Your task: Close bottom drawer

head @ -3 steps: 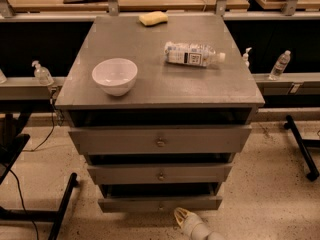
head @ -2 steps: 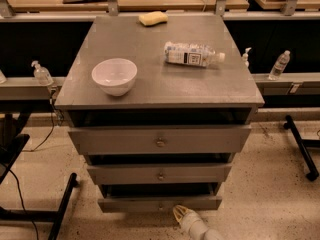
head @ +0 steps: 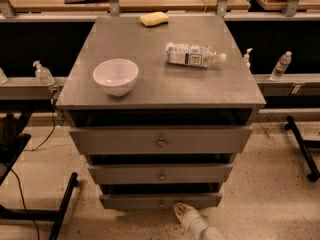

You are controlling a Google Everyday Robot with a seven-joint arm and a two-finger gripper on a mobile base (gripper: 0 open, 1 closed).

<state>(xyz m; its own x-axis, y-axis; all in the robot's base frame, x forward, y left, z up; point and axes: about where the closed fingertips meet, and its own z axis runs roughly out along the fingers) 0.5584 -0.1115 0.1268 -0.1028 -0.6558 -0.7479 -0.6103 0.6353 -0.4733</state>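
- Bottom drawer (head: 150, 201) is the lowest of three grey fronts in the cabinet, close to the speckled floor (head: 270, 184)
- It is pulled out a little, with a dark gap above its front panel, and its small knob shows only faintly at the middle
- Gripper (head: 181, 211) is low in the view, just in front of and below the right half of that drawer front, its yellowish tip pointing up and left towards the panel
- Whether the tip touches the panel cannot be told, but the gripper is closed
- A pale arm segment (head: 202, 230) runs from the gripper down to the bottom edge of the view
- Middle drawer (head: 125, 174) and top drawer (head: 115, 141) each carry a round metal knob at the centre, and both are also partly out, with dark gaps above them
- On the grey cabinet top (head: 165, 86), a white bowl (head: 115, 76) stands upright near the front left
- A plastic bottle (head: 192, 55) lies on its side to the right of the bowl, cap pointing right
- A yellow sponge (head: 154, 18) sits at the back edge, well apart from both
- A pump bottle (head: 44, 74) stands on the ledge to the left of the cabinet, and a small water bottle (head: 281, 65) stands on the ledge to the right
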